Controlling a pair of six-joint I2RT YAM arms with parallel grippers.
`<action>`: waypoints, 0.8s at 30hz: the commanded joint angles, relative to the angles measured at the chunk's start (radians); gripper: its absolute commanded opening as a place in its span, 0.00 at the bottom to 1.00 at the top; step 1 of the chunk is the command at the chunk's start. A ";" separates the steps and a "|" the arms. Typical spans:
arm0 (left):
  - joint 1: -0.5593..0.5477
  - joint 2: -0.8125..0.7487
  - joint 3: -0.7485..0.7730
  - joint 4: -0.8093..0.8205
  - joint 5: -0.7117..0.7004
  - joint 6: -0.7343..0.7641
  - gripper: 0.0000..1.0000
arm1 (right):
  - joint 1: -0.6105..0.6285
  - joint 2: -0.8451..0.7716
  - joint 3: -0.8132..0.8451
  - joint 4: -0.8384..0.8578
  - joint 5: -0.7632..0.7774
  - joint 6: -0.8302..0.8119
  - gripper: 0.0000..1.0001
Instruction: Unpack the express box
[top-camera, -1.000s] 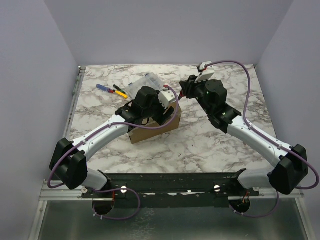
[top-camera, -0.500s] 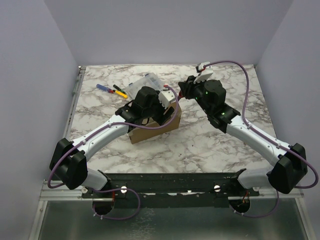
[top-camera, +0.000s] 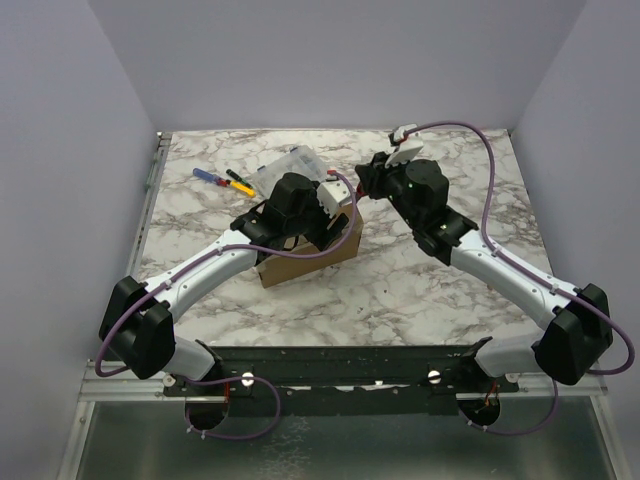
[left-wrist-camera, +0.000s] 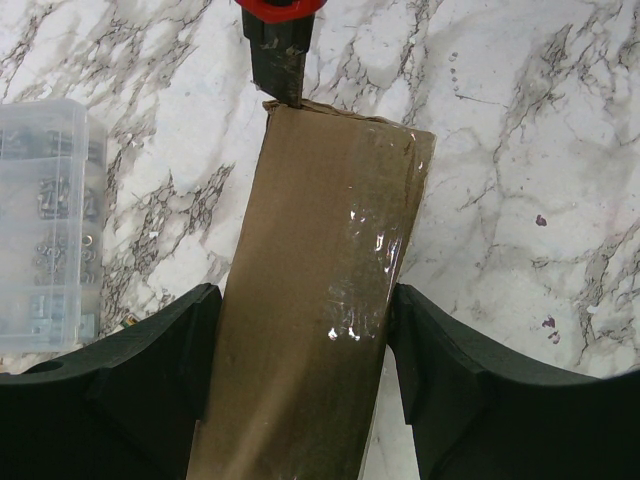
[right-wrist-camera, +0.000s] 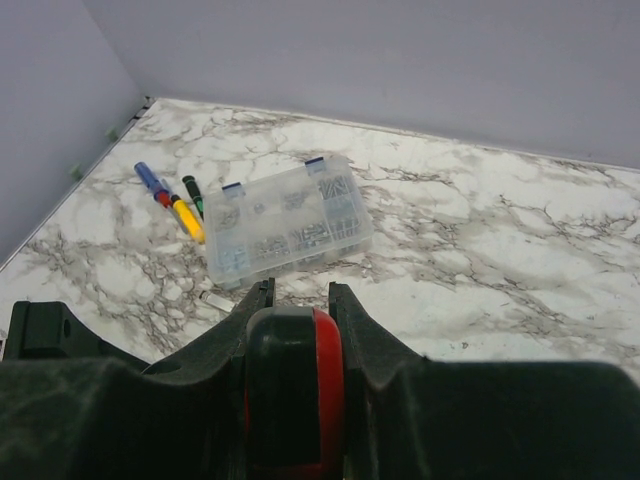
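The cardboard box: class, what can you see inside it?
Its contents cannot be seen: the box is shut, its taped cardboard covering everything inside. The left gripper clamps its sides, and a red-handled tool in the right gripper meets its far edge.

Mid-counter, the left gripper (top-camera: 312, 222) sits over the express box (top-camera: 310, 258), the right gripper (top-camera: 368, 187) noses a red-handled tool (top-camera: 361, 193) at its far end, clear case (top-camera: 285, 165) toward the far-left corner.

ITEMS | clear compartment case (right-wrist-camera: 290, 222) — blue latches, small parts inside; just left of it, close together — blue pen-like tool (right-wrist-camera: 152, 182); yellow one (right-wrist-camera: 187, 220); dark green one (right-wrist-camera: 191, 188) | red-handled tool (right-wrist-camera: 295, 390) | marble table (top-camera: 420, 290)
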 joint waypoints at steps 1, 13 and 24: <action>-0.006 0.036 -0.038 -0.080 0.071 -0.056 0.68 | 0.018 0.011 0.011 0.032 0.005 -0.020 0.01; -0.006 0.063 -0.029 -0.079 0.024 -0.091 0.66 | 0.073 -0.039 -0.027 -0.025 0.115 -0.058 0.01; -0.005 0.073 -0.026 -0.078 -0.007 -0.101 0.64 | 0.128 -0.092 -0.043 -0.093 0.195 -0.051 0.01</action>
